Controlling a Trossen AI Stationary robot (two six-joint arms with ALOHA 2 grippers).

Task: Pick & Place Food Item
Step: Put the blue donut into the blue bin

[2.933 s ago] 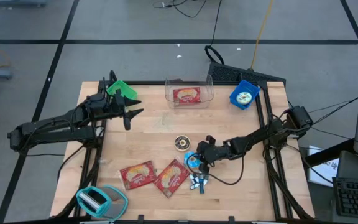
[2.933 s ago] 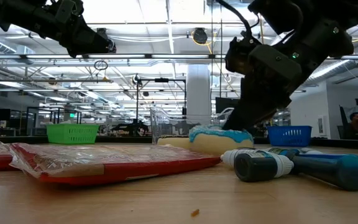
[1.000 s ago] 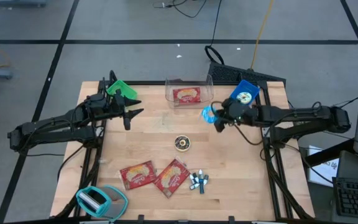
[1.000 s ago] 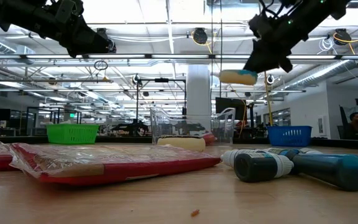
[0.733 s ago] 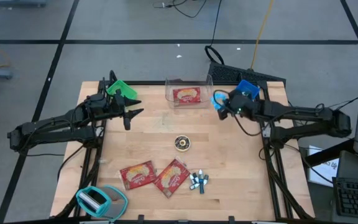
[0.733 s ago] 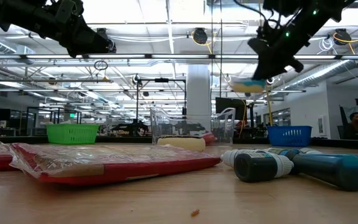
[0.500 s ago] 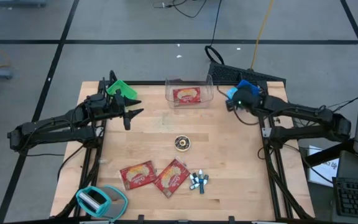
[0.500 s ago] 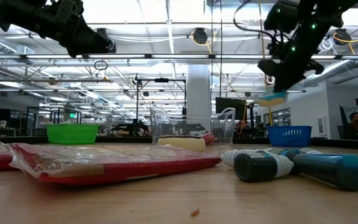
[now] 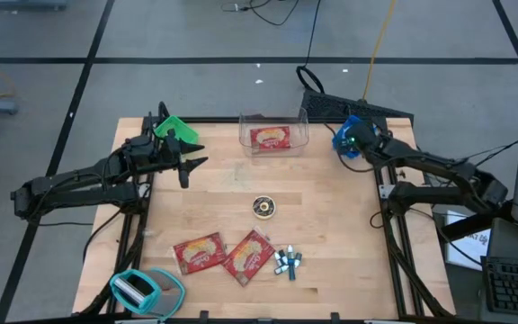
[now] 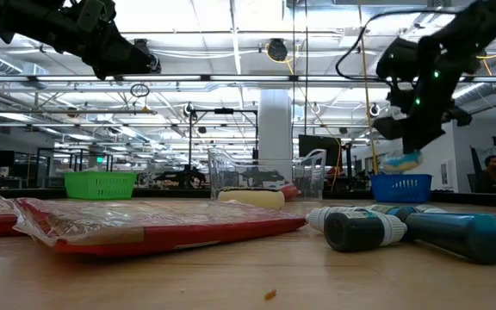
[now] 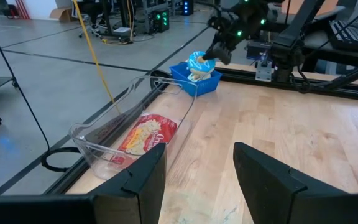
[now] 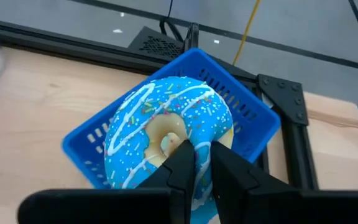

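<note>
Right gripper (image 12: pixel 202 163) pinching blue-iced sprinkled doughnut (image 12: pixel 166 134) above blue plastic basket (image 12: pixel 247 124), upper right of high view, left gripper (image 9: pixel 192 153) spread, upper left

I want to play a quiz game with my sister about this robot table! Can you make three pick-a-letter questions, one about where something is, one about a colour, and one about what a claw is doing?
1. Where is the doughnut?
A. Above the blue basket
B. In the green basket
C. On the red packets

2. What colour is the doughnut's icing?
A. Pink
B. Blue
C. Brown

3. What is the right claw doing?
A. Hanging open with nothing in it
B. Pinching the doughnut
C. Gripping a red packet

Answers:
1. A: the blue-iced doughnut hangs right over the blue basket at the table's far right corner.
2. B: its icing is blue with white stripes and sprinkles.
3. B: the right claw is shut on the doughnut's ring, while the left claw waits open near the green basket.
</note>
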